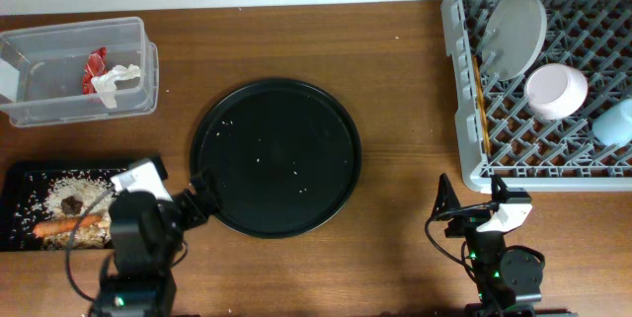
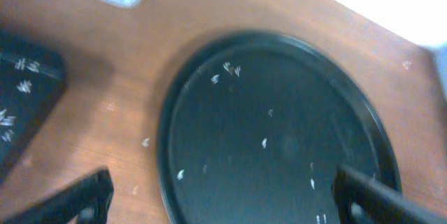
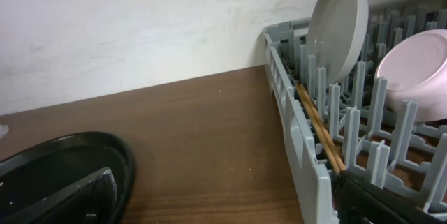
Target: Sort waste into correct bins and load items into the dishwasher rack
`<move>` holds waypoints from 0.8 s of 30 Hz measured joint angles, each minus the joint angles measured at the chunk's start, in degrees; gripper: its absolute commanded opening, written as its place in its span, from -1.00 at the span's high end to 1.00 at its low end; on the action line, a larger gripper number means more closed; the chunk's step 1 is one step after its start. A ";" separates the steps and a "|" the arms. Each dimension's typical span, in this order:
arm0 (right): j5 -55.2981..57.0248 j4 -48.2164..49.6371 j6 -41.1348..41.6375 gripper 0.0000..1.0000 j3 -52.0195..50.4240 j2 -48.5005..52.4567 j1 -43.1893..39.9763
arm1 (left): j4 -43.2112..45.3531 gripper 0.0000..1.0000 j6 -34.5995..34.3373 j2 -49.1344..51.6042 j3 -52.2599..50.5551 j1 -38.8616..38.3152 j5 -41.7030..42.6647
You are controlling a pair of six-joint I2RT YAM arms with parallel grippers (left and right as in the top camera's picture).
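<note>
Both open and empty, left gripper and right gripper: plate, bowl, cup and chopsticks in rack, wrapper and tissue in clear tub, rice scraps, carrot and lump on flat black tray, so I judge the job done.

At right: grey plastic pegged rack on brown wooden table. Inside: white round plate on edge between pegs; pinkish-white bowl tipped sideways beside it; thin wooden chopsticks along near wall. Lower left: round black tray. Foreground: right gripper, fingers wide apart, empty.
</note>
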 measured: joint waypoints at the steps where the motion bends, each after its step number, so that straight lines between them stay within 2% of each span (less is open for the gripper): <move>1: 0.02 0.00 -0.02 -0.97 0.00 -0.02 0.00 | 2.45 -0.98 0.59 -2.16 -2.51 -0.09 0.44; 7: 0.02 0.00 -0.02 -0.96 0.00 -0.02 0.00 | 17.70 -0.98 3.48 -14.23 -16.61 -0.17 1.70; 14: 0.02 0.00 0.00 -0.97 0.00 -0.02 0.00 | 32.26 -0.99 5.57 -21.94 -26.88 -0.17 1.95; 20: 0.02 -0.02 -0.02 -0.97 0.00 -0.02 0.00 | 32.44 -0.98 11.89 -24.46 -28.87 -0.39 1.97; 24: 0.00 -0.02 0.00 -0.97 0.00 -0.02 0.00 | 25.20 -0.99 15.56 -25.03 -28.87 -0.39 1.33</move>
